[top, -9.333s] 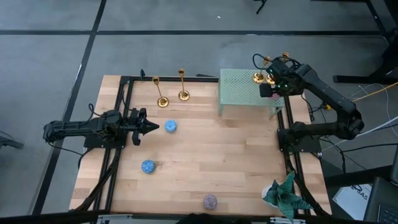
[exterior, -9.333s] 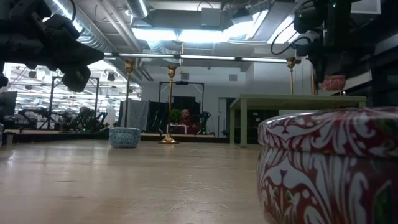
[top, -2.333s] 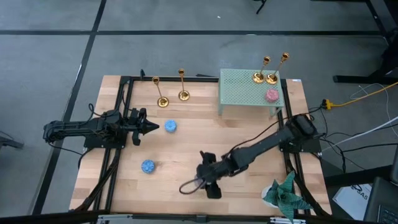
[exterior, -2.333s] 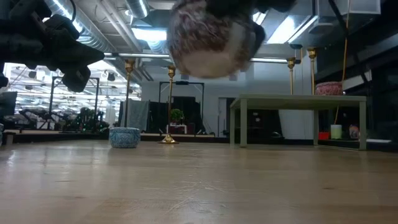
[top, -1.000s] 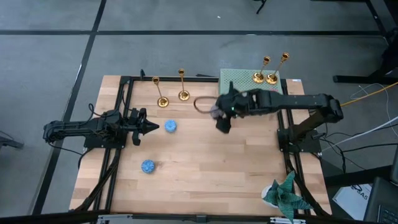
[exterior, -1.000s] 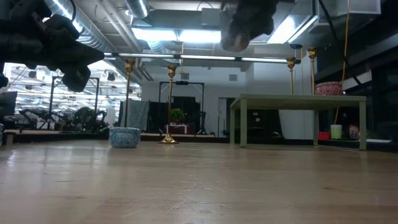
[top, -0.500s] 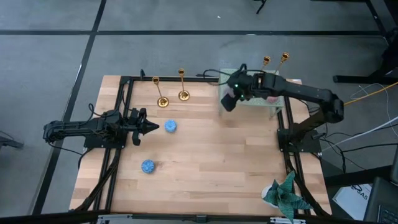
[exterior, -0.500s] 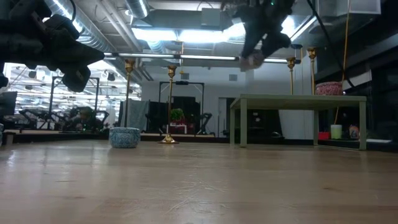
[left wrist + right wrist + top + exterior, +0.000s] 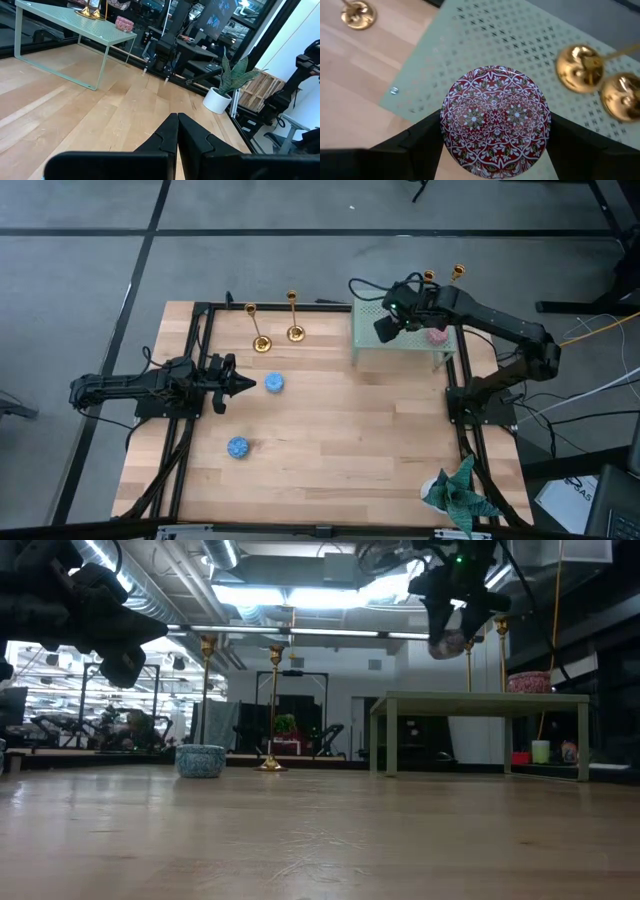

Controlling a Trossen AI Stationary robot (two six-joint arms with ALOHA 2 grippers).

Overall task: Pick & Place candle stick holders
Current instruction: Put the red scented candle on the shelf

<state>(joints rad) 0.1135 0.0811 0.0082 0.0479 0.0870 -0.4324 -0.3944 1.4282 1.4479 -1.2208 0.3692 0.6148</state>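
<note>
The right gripper hangs above the green perforated stand, its fingers clamped on a round red patterned tin — the fingertips themselves are hidden under the tin in the wrist view. Two candle stick holders stand on the stand's far corner, their stems cut off at the frame edge; from above the arm hides their bases. The other two holders stand on the wooden table, beside the stand. The left gripper waits fully closed and empty at the table's left side, near a blue tin.
</note>
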